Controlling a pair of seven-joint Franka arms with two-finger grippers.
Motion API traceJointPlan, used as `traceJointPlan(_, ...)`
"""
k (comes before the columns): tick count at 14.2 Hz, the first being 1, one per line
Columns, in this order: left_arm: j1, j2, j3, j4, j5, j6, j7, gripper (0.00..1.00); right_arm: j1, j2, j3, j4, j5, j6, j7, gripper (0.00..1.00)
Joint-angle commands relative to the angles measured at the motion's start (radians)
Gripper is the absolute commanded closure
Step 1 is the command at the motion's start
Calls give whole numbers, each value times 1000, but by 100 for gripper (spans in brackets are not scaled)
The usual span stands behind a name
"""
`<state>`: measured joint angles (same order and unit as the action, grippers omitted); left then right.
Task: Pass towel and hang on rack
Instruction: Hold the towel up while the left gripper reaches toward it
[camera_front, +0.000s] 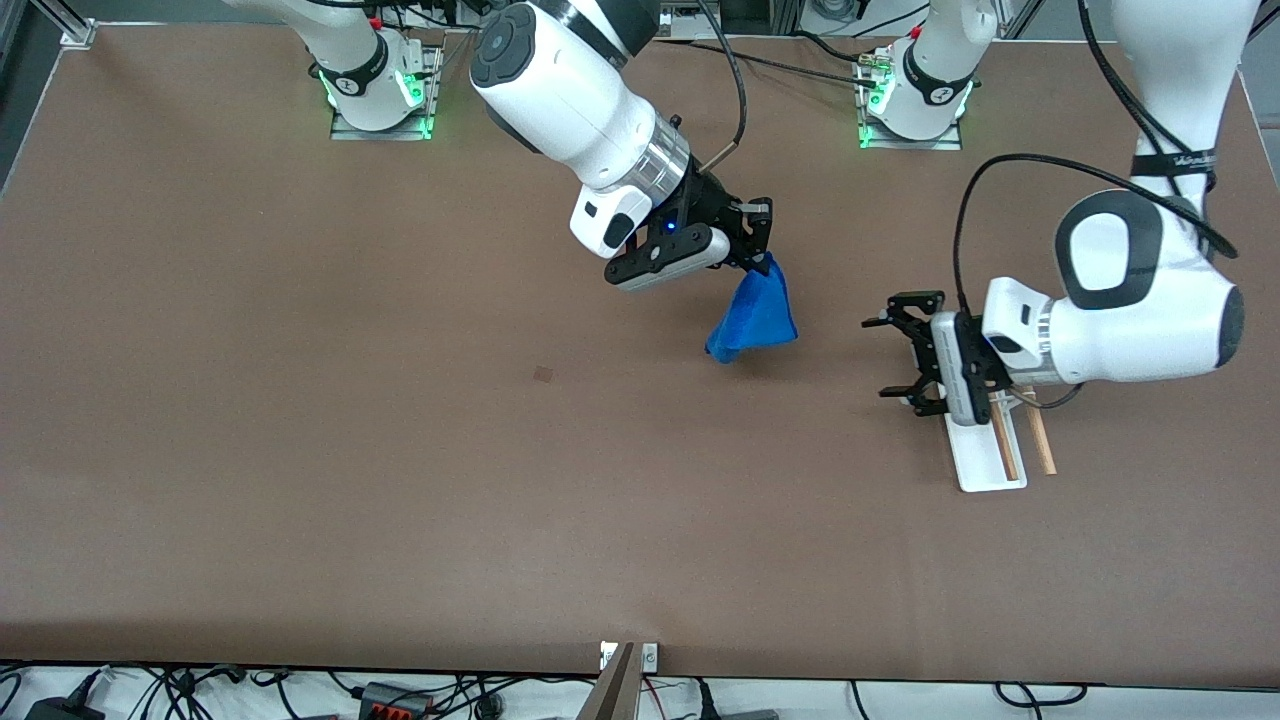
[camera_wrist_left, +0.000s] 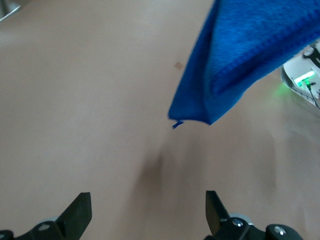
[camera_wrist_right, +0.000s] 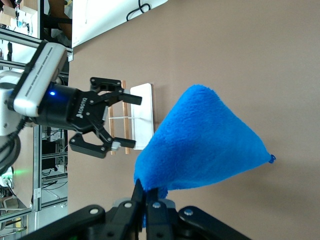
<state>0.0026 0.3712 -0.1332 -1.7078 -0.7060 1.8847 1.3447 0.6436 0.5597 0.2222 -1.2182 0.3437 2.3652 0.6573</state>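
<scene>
While the right gripper (camera_front: 762, 232) pinches the blue towel (camera_front: 752, 312) at its top corner, cloth hanging below its closed jaws, the left gripper (camera_front: 897, 357), jaws spread above the rack (camera_front: 985, 450), should close low on the hanging cloth.

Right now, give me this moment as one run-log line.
stage: handover | right gripper: shut on towel, held over the table | left gripper: open, facing towel, beside rack | towel not yet on rack

The towel (camera_front: 752, 312) is fuzzy blue cloth. The table (camera_front: 300, 420) is matt brown. The rack (camera_front: 990, 462) has a smooth white base and wooden rods.
</scene>
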Motion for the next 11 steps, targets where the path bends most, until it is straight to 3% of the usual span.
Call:
traceJointPlan(1, 13, 6, -60, -25, -47, 65, 166, 0, 7, 8, -3, 23, 8, 0, 12, 100)
traceJointPlan(6, -10, 122, -91, -56, -294, 154, 563, 0, 7, 8, -3, 22, 4, 0, 10, 100)
traceJointPlan(11, -39, 163, -91, -79, -417, 151, 711, 0, 7, 8, -3, 19, 3, -1, 10, 100)
